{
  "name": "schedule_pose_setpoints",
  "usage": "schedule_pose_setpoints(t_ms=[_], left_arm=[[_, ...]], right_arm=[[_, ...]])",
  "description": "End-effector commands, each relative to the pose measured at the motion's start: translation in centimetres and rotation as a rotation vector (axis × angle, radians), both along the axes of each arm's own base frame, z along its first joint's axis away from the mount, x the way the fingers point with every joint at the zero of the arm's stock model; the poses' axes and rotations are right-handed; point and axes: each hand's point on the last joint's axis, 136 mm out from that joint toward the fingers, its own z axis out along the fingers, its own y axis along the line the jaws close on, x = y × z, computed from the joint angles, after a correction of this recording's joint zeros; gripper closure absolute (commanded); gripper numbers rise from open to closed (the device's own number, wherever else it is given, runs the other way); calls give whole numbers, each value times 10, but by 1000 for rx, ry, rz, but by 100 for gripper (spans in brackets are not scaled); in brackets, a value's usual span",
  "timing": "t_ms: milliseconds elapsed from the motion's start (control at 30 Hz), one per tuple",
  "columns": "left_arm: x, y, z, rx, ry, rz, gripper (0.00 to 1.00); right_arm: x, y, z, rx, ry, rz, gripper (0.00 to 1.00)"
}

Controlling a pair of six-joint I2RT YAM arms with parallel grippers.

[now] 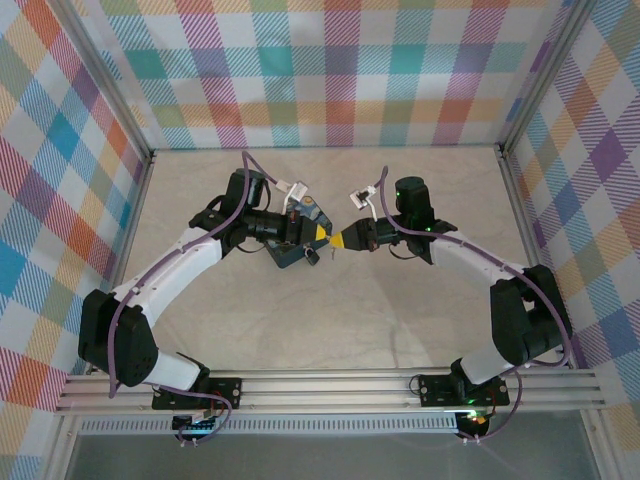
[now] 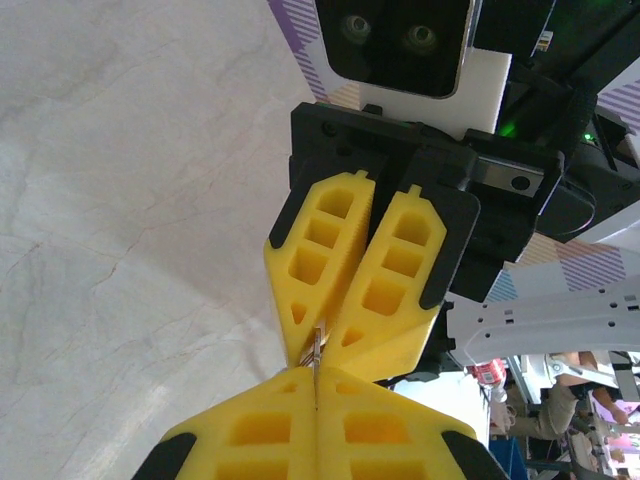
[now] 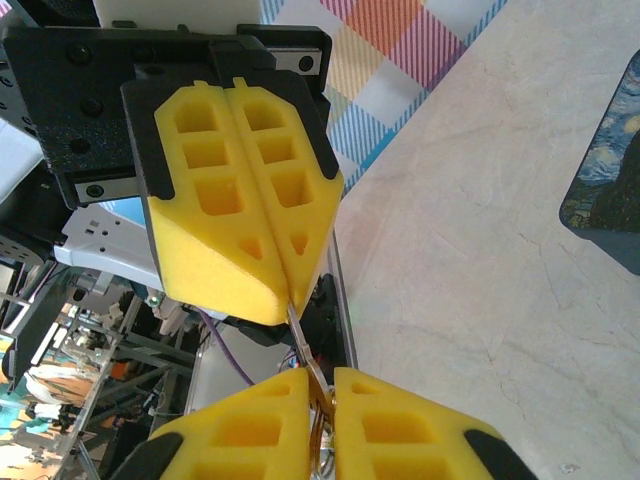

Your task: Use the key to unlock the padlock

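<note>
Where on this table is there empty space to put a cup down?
Crowded in the middle: the left gripper and right gripper meet tip to tip by the blue-and-yellow painted box. Bare: the far strip of pale marbled table up to the plaid back wall, and the wide near patch enclosed by the left arm, right arm and metal rail.

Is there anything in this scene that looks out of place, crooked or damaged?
Nothing looks spilled or damaged. One thing is unusual: the left gripper and the right gripper meet tip to tip above the table, both shut on one thin silvery piece, probably the key. The painted box lies askew to the table edges.
</note>
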Motion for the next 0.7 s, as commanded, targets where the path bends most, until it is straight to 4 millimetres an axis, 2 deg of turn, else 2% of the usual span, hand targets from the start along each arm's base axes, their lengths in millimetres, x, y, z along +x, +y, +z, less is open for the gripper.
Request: schedule_pose_setpoints(t_ms=[0,133,167,300,400,500,600,667], left_arm=[[-1,2,3,-23,0,-9,100],[1,4,0,-7,-4,6,100],[4,6,-5,15,2,27,96],[20,17,-20,94,42,129,56],[32,28,-28,142,57,229,43],[44,46,-41,217,100,386,39],[49,63,-75,311,182,575,37],[46,67,-98,383,190,667,37]], right_arm=[[-7,2,-2,19,-22,38,93],[-6,2,-2,19,-35,29,98],[-5,2,-4,11,-36,18,100],[2,0,-21,-55,-25,-31,100],[7,-5,-37,-108,-4,-63,100],[12,-13,-52,-167,5,-113,100],[26,-27,-72,-276,24,-210,100],[36,-40,-85,-349,53,-282,100]])
